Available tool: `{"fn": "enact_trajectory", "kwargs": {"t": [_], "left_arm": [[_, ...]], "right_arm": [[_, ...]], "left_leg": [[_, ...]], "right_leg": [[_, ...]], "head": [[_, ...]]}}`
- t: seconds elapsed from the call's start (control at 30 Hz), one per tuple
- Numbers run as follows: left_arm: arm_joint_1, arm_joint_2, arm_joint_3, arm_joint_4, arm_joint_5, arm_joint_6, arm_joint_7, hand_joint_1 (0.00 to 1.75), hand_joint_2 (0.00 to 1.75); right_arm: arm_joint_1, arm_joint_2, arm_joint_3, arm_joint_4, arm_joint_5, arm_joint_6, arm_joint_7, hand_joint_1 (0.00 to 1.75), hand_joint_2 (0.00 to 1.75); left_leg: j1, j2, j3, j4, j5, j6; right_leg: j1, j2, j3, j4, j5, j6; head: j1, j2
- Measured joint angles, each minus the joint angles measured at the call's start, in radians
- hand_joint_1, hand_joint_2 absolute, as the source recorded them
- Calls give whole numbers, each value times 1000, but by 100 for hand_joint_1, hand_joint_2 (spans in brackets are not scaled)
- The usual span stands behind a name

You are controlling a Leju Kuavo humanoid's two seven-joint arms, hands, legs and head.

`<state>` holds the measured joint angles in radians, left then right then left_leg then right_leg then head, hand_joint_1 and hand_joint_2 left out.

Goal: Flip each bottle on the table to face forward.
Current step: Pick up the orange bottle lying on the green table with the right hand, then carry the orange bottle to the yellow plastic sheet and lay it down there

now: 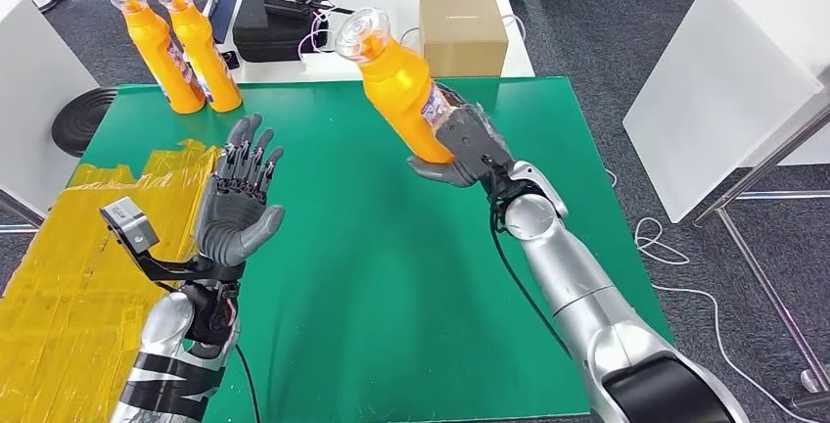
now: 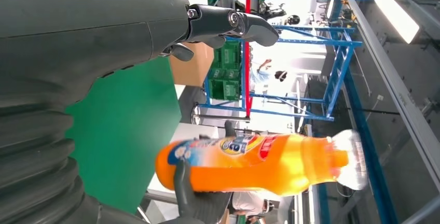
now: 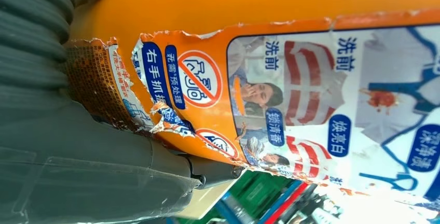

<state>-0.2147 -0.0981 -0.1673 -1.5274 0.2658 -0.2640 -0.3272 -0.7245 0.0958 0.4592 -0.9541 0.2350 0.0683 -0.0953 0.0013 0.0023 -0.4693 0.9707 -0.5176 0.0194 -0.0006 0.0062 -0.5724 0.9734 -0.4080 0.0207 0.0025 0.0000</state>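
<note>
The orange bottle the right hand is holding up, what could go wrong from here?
The right hand grips the orange bottle only near its base, tilted, high above the green table, so it might slip or tip out. Its torn label lies by the grip and could peel further. The open left hand is apart, giving no support.

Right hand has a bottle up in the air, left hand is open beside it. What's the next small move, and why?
Probably bring the lifted bottle across toward the left hand. The right hand grips it by the base, tilted above the green table, while the left hand waits open, palm toward it. A handover would likely let the bottle be turned before it joins the two standing bottles.
</note>
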Motion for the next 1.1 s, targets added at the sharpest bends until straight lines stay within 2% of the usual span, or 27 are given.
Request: {"fn": "enact_trajectory", "kwargs": {"t": [0.27,0.63,1.1], "left_arm": [[-8,-19,-30,0,2,1,3,0,175],[-31,-26,-53,5,12,3,8,0,175],[-49,-27,-53,18,19,7,10,0,175]], "right_arm": [[-1,116,69,2,24,13,18,175,175],[-20,200,163,31,15,21,40,175,175],[-47,228,204,84,4,16,44,175,175]], "left_leg": [[0,0,-1,0,0,0],[0,0,-2,0,0,0],[0,0,-2,0,0,0]], "right_leg": [[0,0,-1,0,0,0],[0,0,-2,0,0,0],[0,0,-2,0,0,0]], "head": [[0,0],[0,0],[0,0]]}}
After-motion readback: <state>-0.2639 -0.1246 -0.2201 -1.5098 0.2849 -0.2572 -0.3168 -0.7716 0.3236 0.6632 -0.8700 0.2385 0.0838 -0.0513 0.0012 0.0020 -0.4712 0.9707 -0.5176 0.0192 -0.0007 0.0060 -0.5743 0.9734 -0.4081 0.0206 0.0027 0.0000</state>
